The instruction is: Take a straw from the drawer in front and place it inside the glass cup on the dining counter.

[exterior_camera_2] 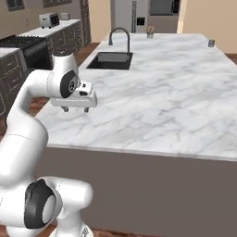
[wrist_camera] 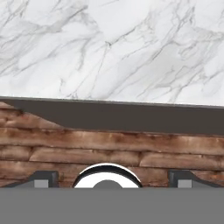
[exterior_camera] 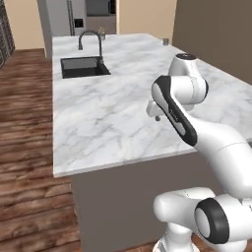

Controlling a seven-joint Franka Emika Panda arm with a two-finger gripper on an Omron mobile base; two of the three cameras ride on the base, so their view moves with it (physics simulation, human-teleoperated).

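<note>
A white robot arm holds its gripper (exterior_camera_2: 76, 109) above the near edge of the marble dining counter (exterior_camera: 113, 123), fingers pointing down and spread wide with nothing between them. In the hand view the two dark fingertips (wrist_camera: 43, 178) stand far apart, over the counter's edge and the wooden floor (wrist_camera: 109, 151) below it. The glass cup (exterior_camera_2: 211, 43), a small grey tumbler, stands upright at the counter's far right corner, well apart from the gripper. A black sink (exterior_camera_2: 110, 60) with a curved dark faucet (exterior_camera_2: 119, 37) sits toward the counter's far left side, and a small potted plant (exterior_camera_2: 150, 31) stands at the far edge behind the faucet.
</note>
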